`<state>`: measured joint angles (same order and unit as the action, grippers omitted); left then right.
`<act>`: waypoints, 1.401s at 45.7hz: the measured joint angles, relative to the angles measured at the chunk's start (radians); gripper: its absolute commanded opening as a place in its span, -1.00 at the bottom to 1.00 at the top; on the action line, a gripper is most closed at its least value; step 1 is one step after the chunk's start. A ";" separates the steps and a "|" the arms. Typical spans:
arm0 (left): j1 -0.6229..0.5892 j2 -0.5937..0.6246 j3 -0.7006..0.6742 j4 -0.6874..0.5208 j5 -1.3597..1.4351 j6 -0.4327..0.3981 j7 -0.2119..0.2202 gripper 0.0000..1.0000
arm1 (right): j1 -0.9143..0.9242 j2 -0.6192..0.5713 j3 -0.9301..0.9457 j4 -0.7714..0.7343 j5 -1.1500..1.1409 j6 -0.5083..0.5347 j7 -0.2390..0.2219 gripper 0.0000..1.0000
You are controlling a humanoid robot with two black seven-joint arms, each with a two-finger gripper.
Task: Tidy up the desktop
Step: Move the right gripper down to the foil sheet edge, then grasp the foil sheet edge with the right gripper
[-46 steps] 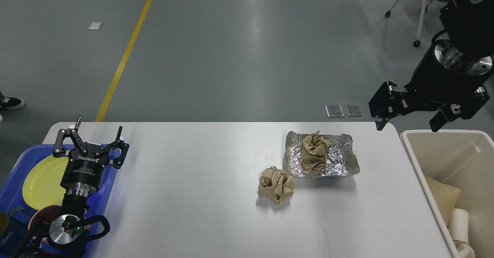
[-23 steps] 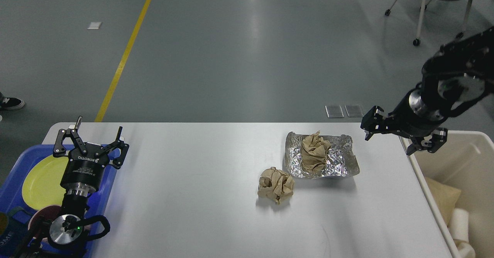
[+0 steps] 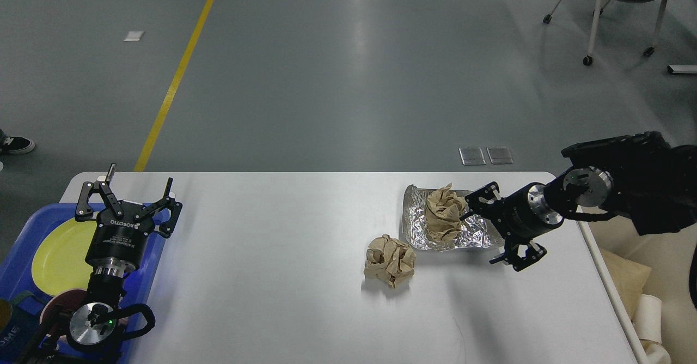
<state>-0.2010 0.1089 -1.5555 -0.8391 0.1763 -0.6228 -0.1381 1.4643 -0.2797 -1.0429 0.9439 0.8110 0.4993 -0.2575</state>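
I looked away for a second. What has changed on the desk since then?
The right end effector swung down and leftward from above the bin to the foil tray's right edge, open, gripping nothing. The left end effector, both paper wads and the desktop stayed put.

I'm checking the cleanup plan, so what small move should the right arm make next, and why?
Probably lower the open right end effector to the tray and close it on the foil tray's near-right edge. Its fingers still hover above that edge, and the tray with its paper wad sits on the desktop beside the bin.
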 measured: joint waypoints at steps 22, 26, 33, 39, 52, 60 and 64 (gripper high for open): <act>0.000 0.000 0.000 0.000 0.000 0.000 0.000 0.93 | -0.209 0.034 0.308 -0.011 0.095 -0.524 0.001 0.94; 0.000 0.000 0.000 0.000 0.000 0.000 0.000 0.93 | -0.235 0.034 0.365 -0.029 0.096 -0.581 0.001 0.94; 0.000 0.000 0.000 0.000 0.000 0.000 0.000 0.93 | -0.272 0.035 0.389 -0.078 0.095 -0.623 0.001 0.94; 0.000 0.000 0.000 0.000 0.000 0.000 0.000 0.93 | -0.294 0.046 0.389 -0.115 0.095 -0.629 0.001 0.94; 0.000 0.000 0.000 0.000 0.000 0.000 0.000 0.93 | -0.308 0.072 0.379 -0.149 0.056 -0.623 0.000 0.98; 0.000 0.000 0.000 0.000 0.000 0.000 0.000 0.93 | -0.324 0.094 0.379 -0.165 -0.032 -0.619 0.001 0.89; 0.000 0.000 0.000 0.000 0.000 0.000 0.000 0.93 | -0.324 0.097 0.380 -0.165 -0.051 -0.617 0.001 0.02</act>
<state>-0.2010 0.1089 -1.5555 -0.8391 0.1763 -0.6228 -0.1381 1.1400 -0.1831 -0.6631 0.7792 0.7596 -0.1182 -0.2562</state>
